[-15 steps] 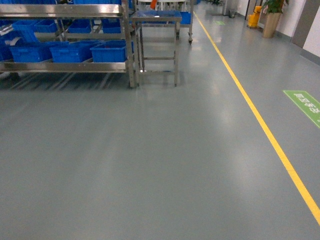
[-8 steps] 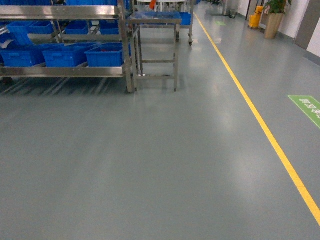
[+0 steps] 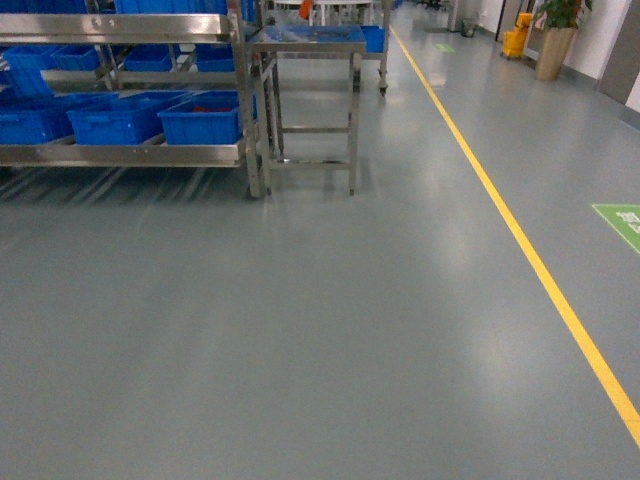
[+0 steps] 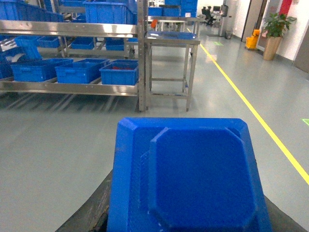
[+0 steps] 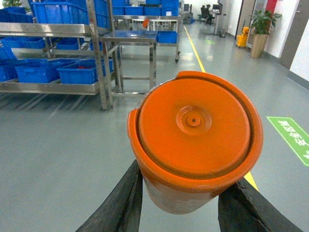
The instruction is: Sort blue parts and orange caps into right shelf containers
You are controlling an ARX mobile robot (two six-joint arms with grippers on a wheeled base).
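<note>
A large blue part (image 4: 193,179) fills the lower half of the left wrist view, with my left gripper (image 4: 186,218) shut on it and its black fingers (image 4: 91,212) showing at either side. An orange cap (image 5: 195,130), round and ridged, is clamped in my right gripper (image 5: 183,205) between two black fingers (image 5: 120,203). Neither gripper shows in the head view. The metal shelf (image 3: 120,155) with blue containers (image 3: 200,118) stands at the far left; the rightmost container holds something red.
A steel table (image 3: 305,40) stands just right of the shelf. A yellow floor line (image 3: 520,250) runs diagonally on the right, with a green floor sign (image 3: 622,222) beyond it. A potted plant (image 3: 555,30) and a yellow bucket (image 3: 517,38) sit far back.
The shelf and steel table have slid left and lower in the head view and look nearer. The green floor sign has shifted right and down. The base is moving.
</note>
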